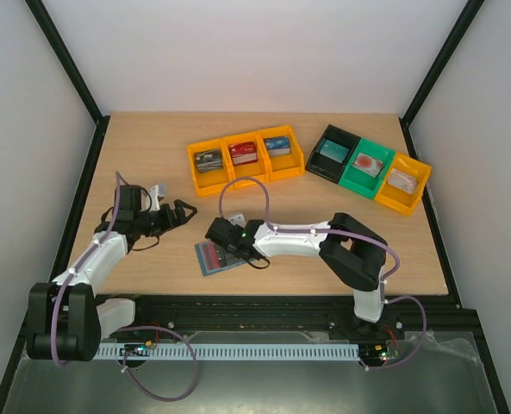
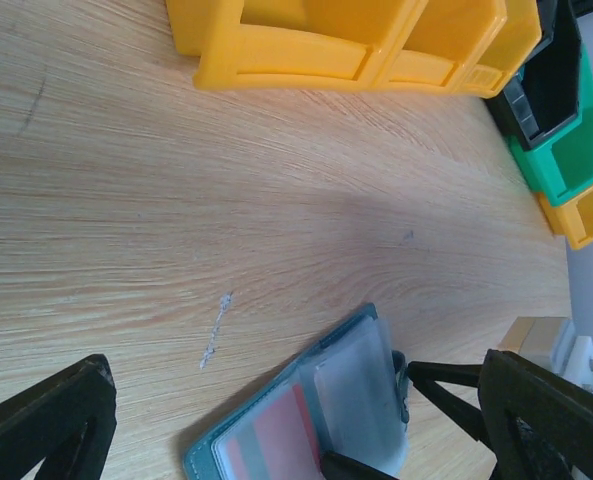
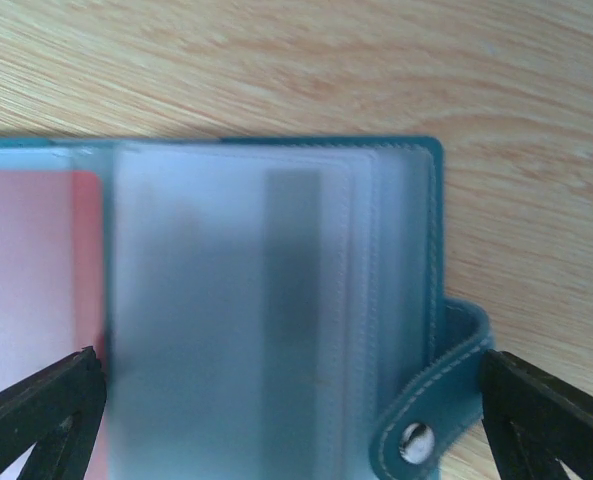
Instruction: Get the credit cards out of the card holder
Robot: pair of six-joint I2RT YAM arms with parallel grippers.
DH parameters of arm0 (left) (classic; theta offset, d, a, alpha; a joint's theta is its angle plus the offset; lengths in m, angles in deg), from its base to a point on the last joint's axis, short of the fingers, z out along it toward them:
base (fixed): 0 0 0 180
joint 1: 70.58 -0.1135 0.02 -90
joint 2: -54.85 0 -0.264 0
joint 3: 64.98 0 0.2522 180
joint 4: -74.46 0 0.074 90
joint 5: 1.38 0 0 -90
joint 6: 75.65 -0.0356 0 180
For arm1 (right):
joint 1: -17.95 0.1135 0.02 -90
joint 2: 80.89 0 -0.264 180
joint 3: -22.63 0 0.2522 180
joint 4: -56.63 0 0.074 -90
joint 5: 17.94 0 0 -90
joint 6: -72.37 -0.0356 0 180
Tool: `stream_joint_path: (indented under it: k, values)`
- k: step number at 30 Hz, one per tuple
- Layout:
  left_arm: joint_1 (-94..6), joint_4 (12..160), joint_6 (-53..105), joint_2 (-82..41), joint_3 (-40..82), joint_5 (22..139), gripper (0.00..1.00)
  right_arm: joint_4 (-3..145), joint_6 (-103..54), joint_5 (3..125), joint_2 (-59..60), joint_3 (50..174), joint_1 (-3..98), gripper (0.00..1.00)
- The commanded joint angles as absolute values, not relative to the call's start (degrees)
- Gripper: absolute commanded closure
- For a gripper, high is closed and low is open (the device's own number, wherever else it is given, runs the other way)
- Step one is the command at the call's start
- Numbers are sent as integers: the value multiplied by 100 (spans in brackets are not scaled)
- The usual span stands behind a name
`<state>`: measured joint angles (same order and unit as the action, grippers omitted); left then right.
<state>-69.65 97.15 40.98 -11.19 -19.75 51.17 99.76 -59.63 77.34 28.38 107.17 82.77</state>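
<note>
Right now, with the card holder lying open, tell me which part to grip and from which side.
Probably the snap tab: it juts past the teal cover of the card holder, seemingly curled up, while the rest lies flat under the clear sleeves. Come in from that tab edge, the right side in the right wrist view, pinching the tab above and below.

I see top cam high behind, whole table (image 1: pixel 152 164) | left wrist low, oblique | right wrist close, downward — all share card holder (image 3: pixel 276 300)
</note>
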Motion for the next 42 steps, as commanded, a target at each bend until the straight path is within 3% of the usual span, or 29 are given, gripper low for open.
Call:
stream_joint_path:
  k: [1, 14, 42]
  values:
    - [-7005, 9270, 4294, -944, -2189, 5088, 0, 10078, -6201, 8126, 2689, 10382, 8326, 1]
    - [-7014, 8876, 4291, -773, -2549, 4978, 0, 9619, -6303, 8146, 2722, 10032, 8320, 5]
    - [-7058, 8663, 4006, -928, -2759, 4819, 0, 9191, -6474, 8239, 1474, 8544, 8184, 13]
